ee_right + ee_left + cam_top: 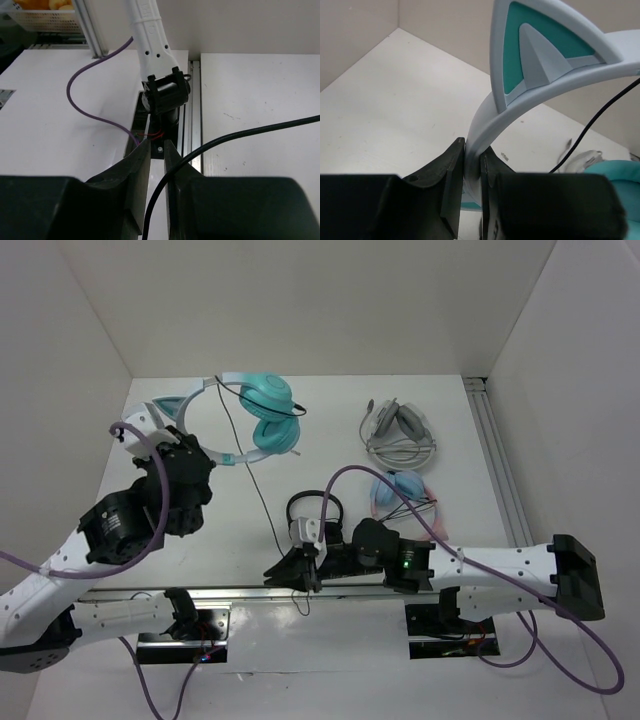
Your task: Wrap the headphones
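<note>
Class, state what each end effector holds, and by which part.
The left end effector clamps the headphones' white headband near a cat ear. The cable runs between the right end effector's parted jaws, seemingly unclamped.

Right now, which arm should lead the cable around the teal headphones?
Right, probably. The left gripper is clamped on the headband, anchoring the headphones. The cable runs between the slightly parted fingers of the right gripper.

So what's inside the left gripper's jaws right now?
The white headband of the teal headphones, clamped in the left gripper just below a cat ear. Lower down, the band is hidden behind the fingers, so how deep it sits cannot be seen.
</note>
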You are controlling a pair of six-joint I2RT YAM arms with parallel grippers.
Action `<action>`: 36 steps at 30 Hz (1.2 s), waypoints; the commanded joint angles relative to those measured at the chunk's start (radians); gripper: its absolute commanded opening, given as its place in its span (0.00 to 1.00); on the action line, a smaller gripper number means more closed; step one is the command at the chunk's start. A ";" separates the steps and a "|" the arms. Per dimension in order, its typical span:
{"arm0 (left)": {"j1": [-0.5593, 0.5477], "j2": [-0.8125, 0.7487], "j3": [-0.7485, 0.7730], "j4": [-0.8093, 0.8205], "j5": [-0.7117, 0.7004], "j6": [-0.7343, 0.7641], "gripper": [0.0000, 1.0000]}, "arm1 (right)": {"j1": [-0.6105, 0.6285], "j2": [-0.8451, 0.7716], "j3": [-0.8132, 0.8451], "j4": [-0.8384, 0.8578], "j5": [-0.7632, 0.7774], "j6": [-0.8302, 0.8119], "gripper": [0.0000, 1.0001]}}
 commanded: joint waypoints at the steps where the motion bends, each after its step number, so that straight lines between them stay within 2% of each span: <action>1: 0.042 -0.008 0.008 0.045 -0.007 -0.100 0.00 | 0.031 -0.049 0.042 0.043 -0.039 0.021 0.24; 6: 0.132 0.014 -0.038 -0.046 0.057 -0.187 0.00 | 0.070 -0.085 0.030 0.072 -0.048 0.039 0.28; 10: 0.163 0.041 -0.127 -0.066 0.077 -0.187 0.00 | 0.116 -0.085 0.076 -0.026 0.007 -0.004 0.28; 12: 0.174 0.081 -0.138 -0.127 0.102 -0.211 0.00 | 0.131 -0.085 0.127 -0.114 0.047 -0.031 0.18; 13: 0.174 0.096 -0.138 -0.150 0.115 -0.211 0.00 | 0.143 -0.085 0.146 -0.150 0.065 -0.044 0.10; 16: 0.183 0.130 -0.138 -0.178 0.198 -0.139 0.00 | 0.143 -0.085 0.234 -0.307 0.146 -0.105 0.01; 22: 0.119 0.083 -0.191 -0.228 0.312 0.008 0.00 | 0.143 -0.066 0.403 -0.585 0.334 -0.222 0.00; 29: 0.063 0.001 -0.222 -0.228 0.638 0.250 0.00 | 0.143 -0.097 0.499 -0.736 0.527 -0.285 0.00; 32: 0.019 -0.009 -0.222 -0.251 0.718 0.272 0.00 | 0.143 -0.106 0.538 -0.791 0.567 -0.295 0.00; 36: 0.010 -0.029 -0.244 -0.251 0.917 0.353 0.00 | 0.143 -0.085 0.591 -0.866 0.688 -0.314 0.00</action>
